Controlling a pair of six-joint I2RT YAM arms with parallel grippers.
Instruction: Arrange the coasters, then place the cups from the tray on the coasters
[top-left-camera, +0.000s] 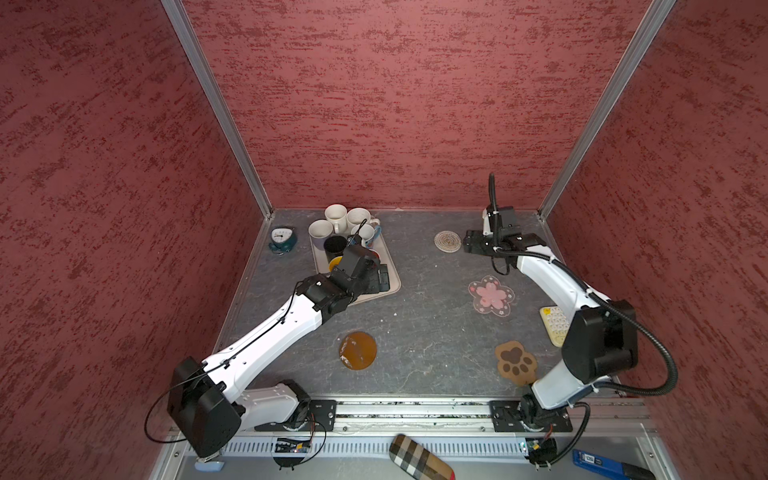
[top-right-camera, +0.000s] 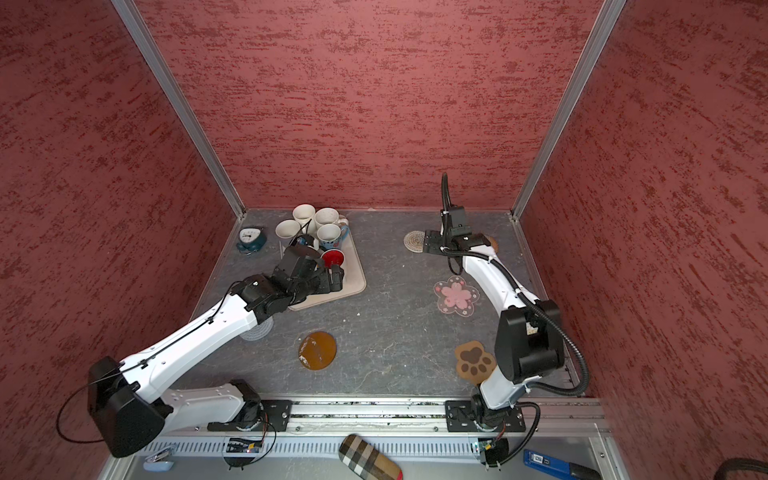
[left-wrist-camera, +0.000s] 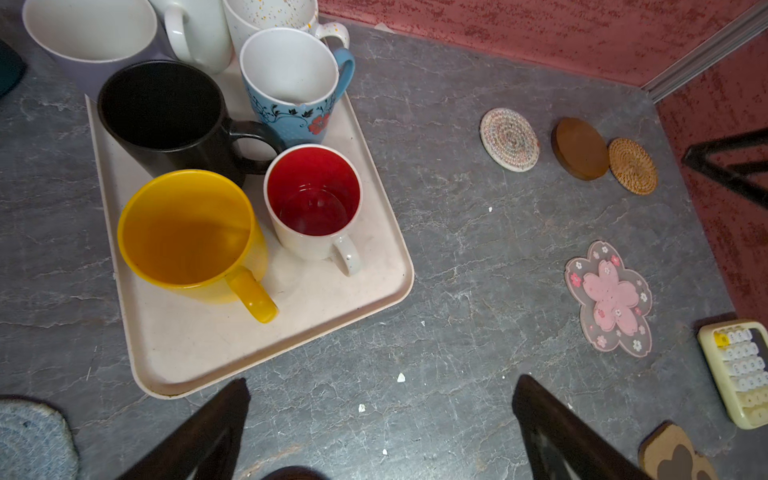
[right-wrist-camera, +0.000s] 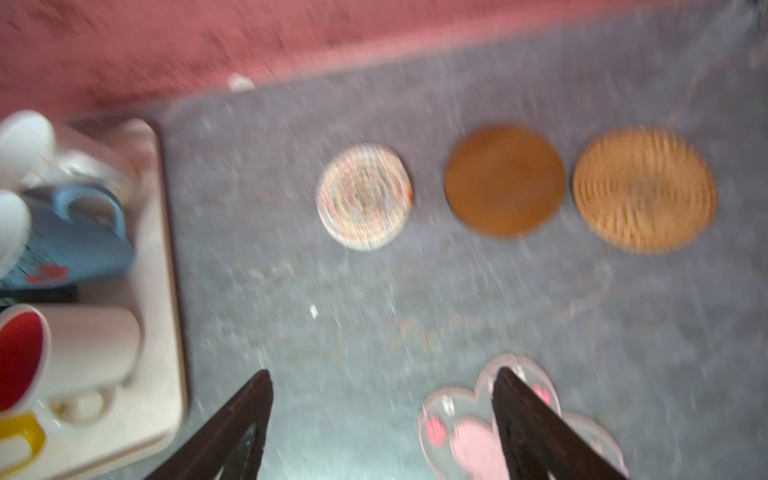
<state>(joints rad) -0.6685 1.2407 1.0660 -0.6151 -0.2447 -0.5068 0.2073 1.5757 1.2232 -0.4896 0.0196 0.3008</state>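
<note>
Cups (left-wrist-camera: 187, 232) on tray (left-wrist-camera: 199, 353), clock (top-left-camera: 281, 240) alongside

Soft even light; heavy motion blur in right wrist view.

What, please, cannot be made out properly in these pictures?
- yellow cup: in a top view, mostly hidden by the left arm.
- grey-blue coaster: in a top view, largely under the left arm.
- far brown disc and rattan coaster: in both top views, largely covered by the right arm.
- calculator: in a top view, half behind the right arm.
- Right wrist view: blurred throughout; fine detail lost.
</note>
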